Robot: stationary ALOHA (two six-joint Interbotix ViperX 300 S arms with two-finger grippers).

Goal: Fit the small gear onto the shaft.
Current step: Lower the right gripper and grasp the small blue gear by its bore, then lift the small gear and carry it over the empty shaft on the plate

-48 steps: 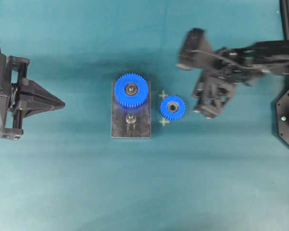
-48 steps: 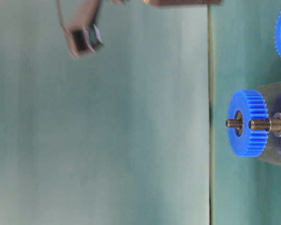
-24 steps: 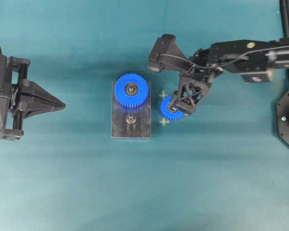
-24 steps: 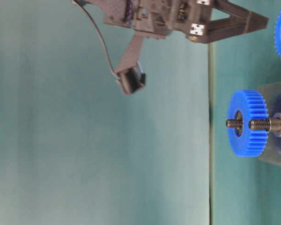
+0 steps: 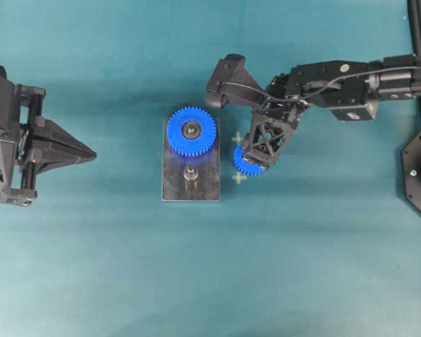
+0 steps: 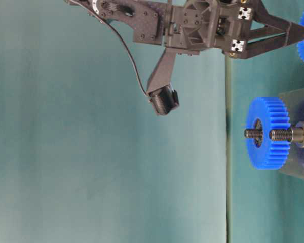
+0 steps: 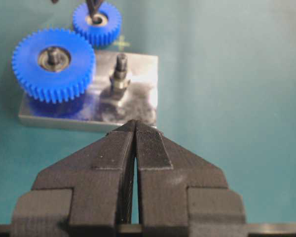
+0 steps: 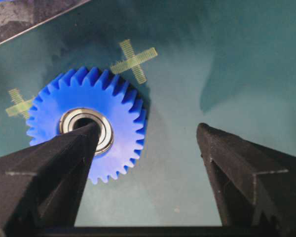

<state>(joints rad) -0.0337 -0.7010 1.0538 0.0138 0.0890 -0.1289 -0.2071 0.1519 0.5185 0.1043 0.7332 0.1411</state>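
Small gear [image 5: 250, 164] lies flat on the teal worktop [image 5: 323, 267], just off the 3 o'clock edge of the grey plate [image 5: 175, 184] in the overhead view, between two pale cross marks [image 5: 238, 178]. The shaft [image 5: 190, 173] stands upright on the plate with nothing on it, at 6 o'clock from the large gear [image 5: 191, 131] mounted on the same plate. The right gripper [image 8: 148, 136] is down over the small gear with its jaws spread wide; in the right wrist view one fingertip [image 8: 86, 136] sits over the gear's silver bearing centre and the other is well out past the teeth, over bare worktop. The gear is not clamped. The left gripper [image 7: 135, 129] is pressed shut on nothing, hanging well clear at 9 o'clock of the plate and pointing toward it.
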